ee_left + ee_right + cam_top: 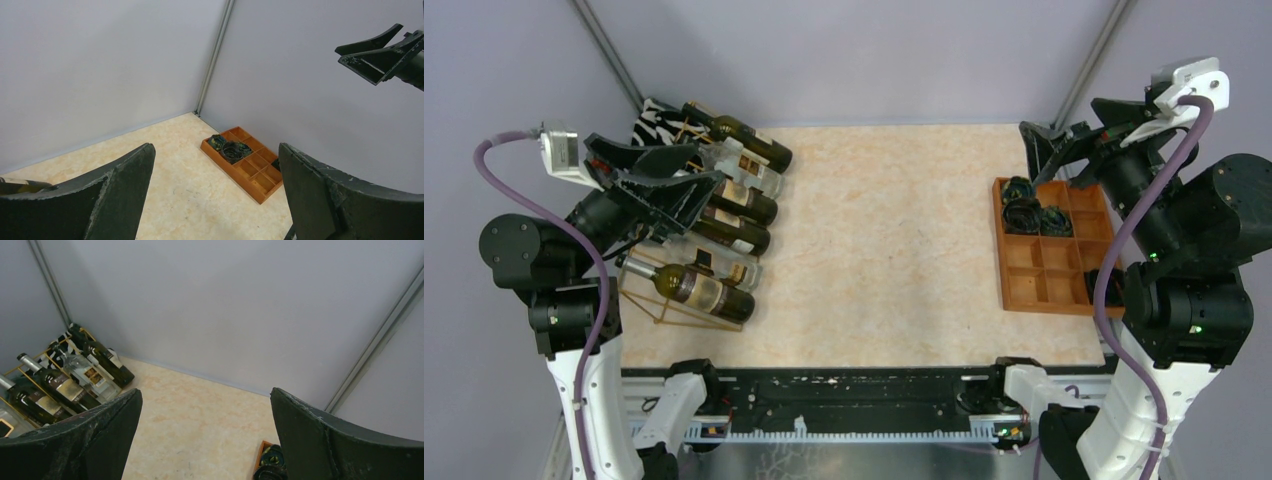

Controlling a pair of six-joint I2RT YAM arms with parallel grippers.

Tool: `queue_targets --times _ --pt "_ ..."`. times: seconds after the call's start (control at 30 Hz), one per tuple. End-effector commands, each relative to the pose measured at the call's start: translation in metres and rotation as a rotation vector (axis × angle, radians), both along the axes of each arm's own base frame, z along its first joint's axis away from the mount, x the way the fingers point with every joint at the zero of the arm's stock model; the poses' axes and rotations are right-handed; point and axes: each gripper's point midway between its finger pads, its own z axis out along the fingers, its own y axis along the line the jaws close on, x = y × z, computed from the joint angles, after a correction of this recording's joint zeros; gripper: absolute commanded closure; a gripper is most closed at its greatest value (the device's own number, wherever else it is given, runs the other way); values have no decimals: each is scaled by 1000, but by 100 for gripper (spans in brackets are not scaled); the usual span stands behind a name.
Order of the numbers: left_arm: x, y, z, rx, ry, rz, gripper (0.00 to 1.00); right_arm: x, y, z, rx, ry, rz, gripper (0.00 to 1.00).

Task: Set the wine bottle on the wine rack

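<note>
The gold wire wine rack (646, 304) stands at the table's left edge and holds several wine bottles lying slanted. The nearest is a dark bottle (704, 290) in the front row. My left gripper (705, 167) hovers above the middle of the rack, open and empty. In the left wrist view (216, 150) the wooden compartment tray shows between its jaws. My right gripper (1057, 128) is raised at the far right, open and empty. In the right wrist view (205, 392) it looks across at the rack (11, 372) and its bottles (57, 386).
An orange-brown wooden compartment tray (1049, 285) lies at the right, with dark rolled items (1029, 210) in its far cells; it also shows in the left wrist view (260, 187). A zebra-patterned object (659, 118) sits behind the rack. Grey walls enclose the table.
</note>
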Motion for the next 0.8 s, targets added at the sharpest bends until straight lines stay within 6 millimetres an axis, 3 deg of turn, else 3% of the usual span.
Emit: queue_targets --times 0.0,0.77 --pt "-2 -1 2 10 -21 3 1 0 -3 10 26 -33 -20 1" --pt "0 0 -4 23 -13 9 1 4 -4 8 50 -22 -20 1"
